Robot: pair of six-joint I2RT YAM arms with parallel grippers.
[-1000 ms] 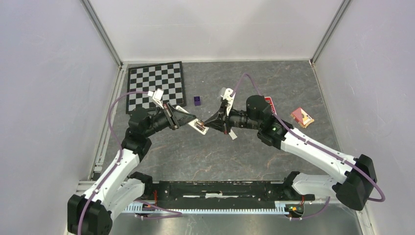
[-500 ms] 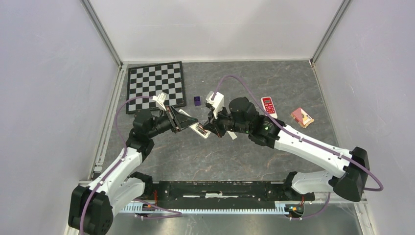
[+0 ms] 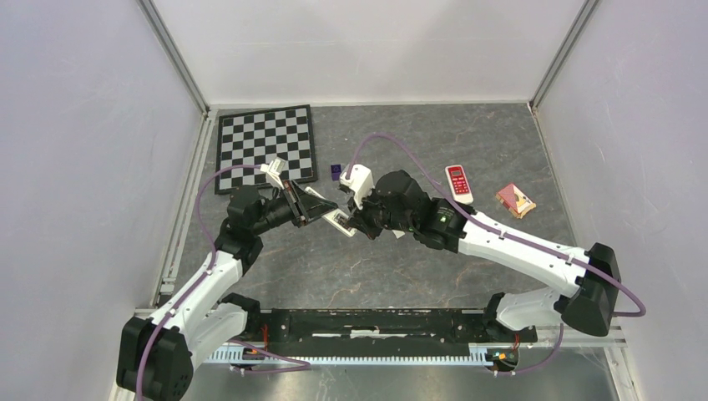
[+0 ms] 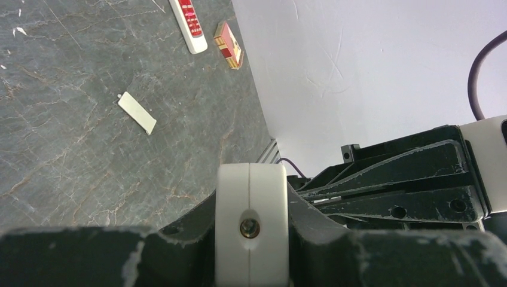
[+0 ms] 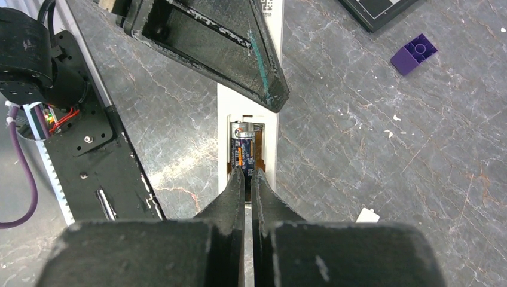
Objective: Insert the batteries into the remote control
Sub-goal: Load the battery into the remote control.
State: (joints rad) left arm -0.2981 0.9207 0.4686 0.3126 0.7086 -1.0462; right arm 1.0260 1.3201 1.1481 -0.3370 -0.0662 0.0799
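My left gripper (image 3: 321, 210) is shut on the long white remote control (image 3: 341, 221) and holds it above the table. The remote's end shows between the jaws in the left wrist view (image 4: 250, 203). In the right wrist view the remote (image 5: 248, 110) has its compartment open, with one dark blue battery (image 5: 241, 149) lying in it. My right gripper (image 5: 248, 174) has its jaws nearly together, with the tips at the battery's near end. It also shows in the top view (image 3: 357, 224). I cannot make out a second battery.
A small white cover (image 4: 137, 112) lies on the table below the arms. The red-faced remote (image 3: 457, 183) and a snack packet (image 3: 515, 200) lie at the right. A purple cube (image 3: 336, 171) sits beside the chessboard (image 3: 265, 146).
My right arm has swung left and kept its gripper tips at the remote's open compartment. The red-faced remote is now uncovered. The left arm has shifted slightly.
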